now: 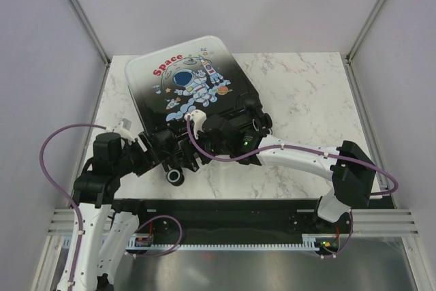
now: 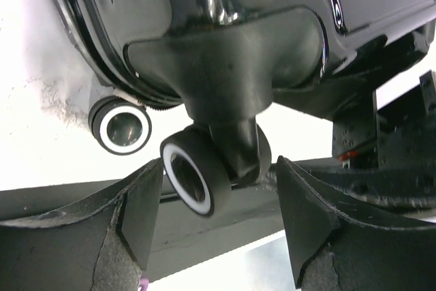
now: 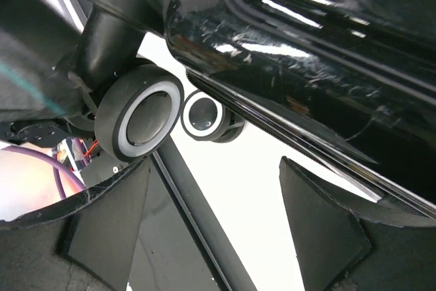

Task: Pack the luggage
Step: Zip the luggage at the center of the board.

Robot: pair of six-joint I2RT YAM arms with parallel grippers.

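Nearest, the 2 arms reached from the desk's near edge to the luggage's wheeled end. The left claw [image 2: 218, 192] stood open, its fingers either side of 1 white-ringed wheel [image 2: 194, 178], with a 2nd wheel [image 2: 122, 126] behind. The right claw [image 3: 214, 192] was open too and held nothing, with 2 wheels [image 3: 139, 119] ahead of it under the glossy black shell. Only the top view showed the print. The luggage [image 1: 187, 83] lay closed and flat on the marble desk [image 1: 300, 86], left of centre, with red "Space" [image 1: 167, 67] above a cartoon astronaut [image 1: 193, 86]. That view showed just 1 wheel [image 1: 176, 176] clearly.
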